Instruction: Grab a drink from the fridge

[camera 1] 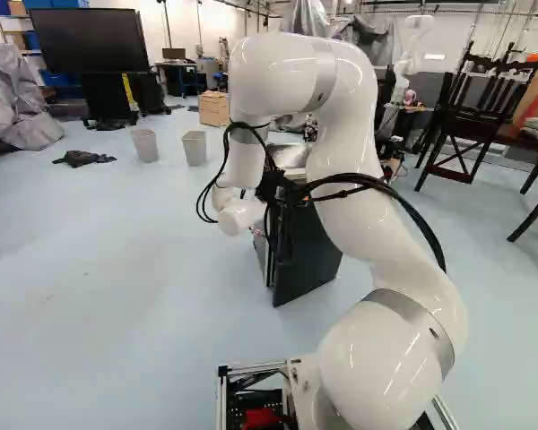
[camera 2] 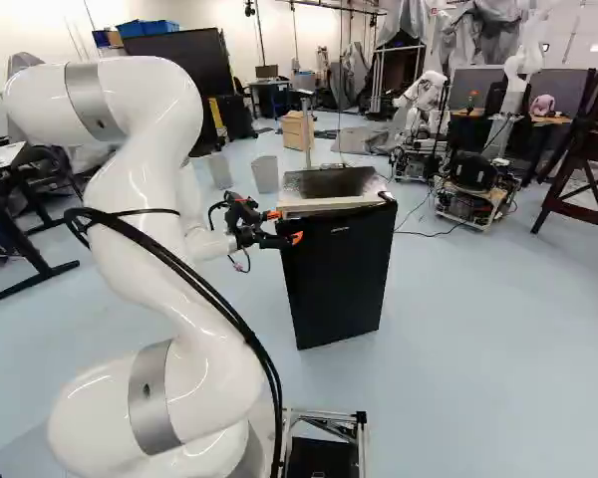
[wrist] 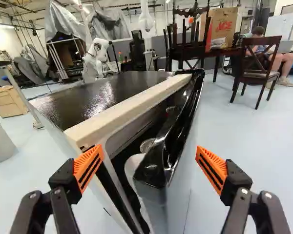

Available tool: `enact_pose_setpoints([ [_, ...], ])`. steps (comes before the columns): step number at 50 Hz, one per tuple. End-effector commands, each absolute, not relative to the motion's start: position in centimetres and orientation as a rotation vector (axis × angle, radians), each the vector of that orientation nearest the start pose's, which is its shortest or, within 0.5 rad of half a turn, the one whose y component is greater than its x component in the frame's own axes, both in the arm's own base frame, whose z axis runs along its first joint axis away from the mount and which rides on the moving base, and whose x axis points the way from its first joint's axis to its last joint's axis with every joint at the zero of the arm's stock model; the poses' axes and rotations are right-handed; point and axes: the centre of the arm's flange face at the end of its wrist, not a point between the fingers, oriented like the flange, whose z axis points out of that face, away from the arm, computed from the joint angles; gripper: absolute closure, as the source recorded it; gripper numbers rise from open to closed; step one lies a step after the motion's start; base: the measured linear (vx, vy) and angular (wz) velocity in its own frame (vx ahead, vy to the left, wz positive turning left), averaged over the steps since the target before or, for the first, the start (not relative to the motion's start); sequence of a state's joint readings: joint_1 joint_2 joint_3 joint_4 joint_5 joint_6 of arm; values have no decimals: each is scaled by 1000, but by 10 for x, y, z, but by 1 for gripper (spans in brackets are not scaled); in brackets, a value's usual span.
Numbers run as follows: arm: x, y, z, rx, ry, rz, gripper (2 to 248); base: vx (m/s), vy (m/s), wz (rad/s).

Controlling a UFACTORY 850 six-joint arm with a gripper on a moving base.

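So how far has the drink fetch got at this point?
Done, it seems: the fridge door is ajar, a gap showing between it and the fridge body. In hand: the open fingers are lined up around the door's edge, gripping nothing. Left: likely opening it wider, then taking a drink; none is held.

Arm arched forward; gripper open

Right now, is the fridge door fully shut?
No, the wrist view shows a gap between the door and the fridge body.
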State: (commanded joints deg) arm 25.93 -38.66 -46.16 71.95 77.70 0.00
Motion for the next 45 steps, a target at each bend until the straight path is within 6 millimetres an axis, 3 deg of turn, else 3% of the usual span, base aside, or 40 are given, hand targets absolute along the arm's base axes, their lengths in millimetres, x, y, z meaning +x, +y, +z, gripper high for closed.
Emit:
enact_pose_setpoints([
  [45,426,125,252,-2568,1292,-2196,3,0,0,0],
])
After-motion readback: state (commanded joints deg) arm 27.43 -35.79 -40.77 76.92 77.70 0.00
